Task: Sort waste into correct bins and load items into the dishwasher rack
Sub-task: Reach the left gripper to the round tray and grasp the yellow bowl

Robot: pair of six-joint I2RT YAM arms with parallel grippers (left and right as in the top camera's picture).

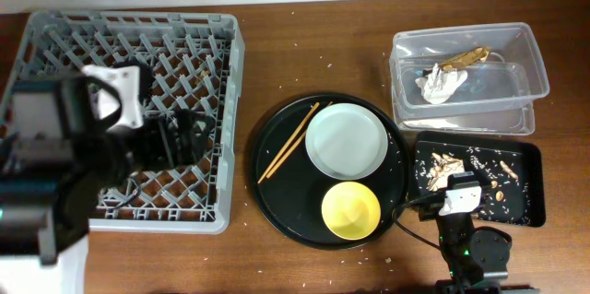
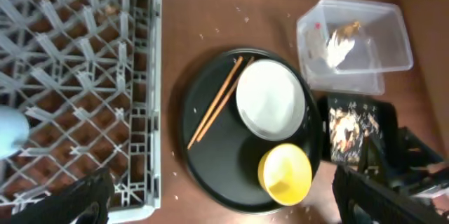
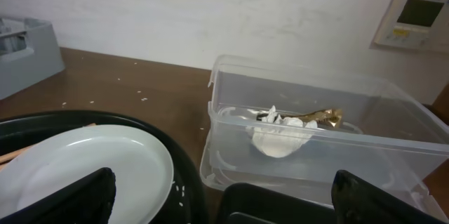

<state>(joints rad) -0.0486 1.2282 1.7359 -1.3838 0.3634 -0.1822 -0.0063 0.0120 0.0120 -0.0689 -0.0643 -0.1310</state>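
Observation:
The grey rack (image 1: 55,31) lies at the left. My left gripper (image 1: 195,134) hangs over it, open and empty; its wrist view (image 2: 224,206) shows a pale blue cup (image 2: 10,131) in the rack. The pink cup is out of view. The grey-white bowl (image 1: 347,141), yellow bowl (image 1: 350,210) and chopsticks (image 1: 288,142) lie on the round black tray (image 1: 286,202). The clear tub (image 1: 516,45) holds the white tissue (image 1: 436,85) and gold-brown wrapper (image 1: 466,56). The shallow black tray (image 1: 530,183) holds food scraps (image 1: 447,167). My right gripper (image 1: 458,188) is open and empty over its near edge.
Small crumbs are scattered on the brown table (image 1: 277,45) around the round tray and near the rack. A white wall with a wall panel (image 3: 414,17) stands behind the tub. The table's front edge is close to the right arm's base.

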